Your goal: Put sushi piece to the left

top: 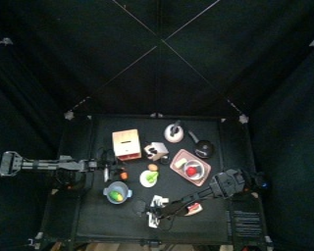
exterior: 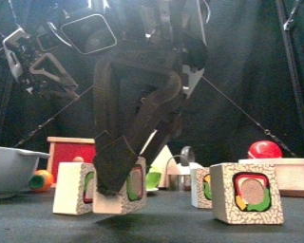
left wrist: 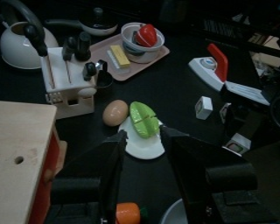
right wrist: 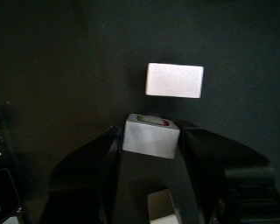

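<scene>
Hovering, the right gripper (right wrist: 154, 166) is clamping the small white sushi piece (right wrist: 150, 136). A plain white block (right wrist: 175, 80) is sitting just beyond.

You've got the sushi piece (right wrist: 150, 136): small white block, red, green and tan sushi picture on one face, held just above the dark surface, between the right hand's (right wrist: 150, 144) jaws.

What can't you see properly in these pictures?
- Top view: the small pieces by the right tool are too tiny to tell apart; the arm covers some.
- Front view: the right arm hangs in front and hides part of the sushi piece and things behind.
- Right wrist view: only the side and a strip of top of the sushi piece show.
- Left wrist view: the orange thing is cut off by the edge.
</scene>
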### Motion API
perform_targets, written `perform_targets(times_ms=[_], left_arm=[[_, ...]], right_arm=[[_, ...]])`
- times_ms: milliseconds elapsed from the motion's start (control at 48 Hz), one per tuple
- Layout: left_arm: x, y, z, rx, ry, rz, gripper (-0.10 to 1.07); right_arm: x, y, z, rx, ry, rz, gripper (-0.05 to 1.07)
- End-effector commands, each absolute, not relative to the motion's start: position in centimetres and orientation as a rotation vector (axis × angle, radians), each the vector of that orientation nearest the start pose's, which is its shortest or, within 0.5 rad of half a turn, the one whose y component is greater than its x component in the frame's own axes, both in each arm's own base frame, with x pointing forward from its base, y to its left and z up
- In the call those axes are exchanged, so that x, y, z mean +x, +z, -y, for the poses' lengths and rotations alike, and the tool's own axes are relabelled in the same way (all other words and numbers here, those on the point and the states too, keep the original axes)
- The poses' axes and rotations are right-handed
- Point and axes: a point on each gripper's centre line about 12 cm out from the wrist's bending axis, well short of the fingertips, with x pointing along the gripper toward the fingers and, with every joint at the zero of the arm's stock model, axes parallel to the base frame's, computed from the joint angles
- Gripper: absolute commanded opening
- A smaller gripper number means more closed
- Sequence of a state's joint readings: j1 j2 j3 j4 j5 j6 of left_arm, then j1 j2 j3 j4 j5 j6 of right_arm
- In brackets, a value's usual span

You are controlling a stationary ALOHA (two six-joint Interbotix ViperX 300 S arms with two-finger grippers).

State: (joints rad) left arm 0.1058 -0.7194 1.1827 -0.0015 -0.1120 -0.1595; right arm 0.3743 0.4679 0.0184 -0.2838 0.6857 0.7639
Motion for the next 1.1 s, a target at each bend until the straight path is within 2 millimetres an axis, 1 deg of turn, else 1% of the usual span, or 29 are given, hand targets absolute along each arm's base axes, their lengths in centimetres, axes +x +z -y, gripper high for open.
perform_targets(times_ms=[0,167,521,750,917,1083], left_arm=[[22.8,22.2,-2.4,-0.176,0.132,-0.328,0.77],[22.8,22.2,-2.4,-0.176,0.132,-0.328,0.77],[22.8,22.2,-2.4,-0.176,0.132,-0.328,0.77],[22.8,22.2,-2.4,-0.176,0.132,-0.328,0.77],[22.8,22.2,-2.4,-0.176,0.132,-0.328,0.77],[22.7,22.1,-2.4,-0.176,0.132,-0.33,0.77]], right_arm=[[48.0,14.5,-16.2,0.165,-0.118,-1.061,0.68],[47.9,14.5,-16.1,0.134,-0.117,-1.071,0.68],[48.3,14.4,-15.9,0.123,-0.107,-1.049,0.68],[48.4,13.9,-15.4,0.123,-0.12,-1.061,0.69],[48.5,13.4,-14.9,0.128,-0.134,-1.07,0.74],[48.6,13.4,-14.8,0.125,-0.136,-1.07,0.83]])
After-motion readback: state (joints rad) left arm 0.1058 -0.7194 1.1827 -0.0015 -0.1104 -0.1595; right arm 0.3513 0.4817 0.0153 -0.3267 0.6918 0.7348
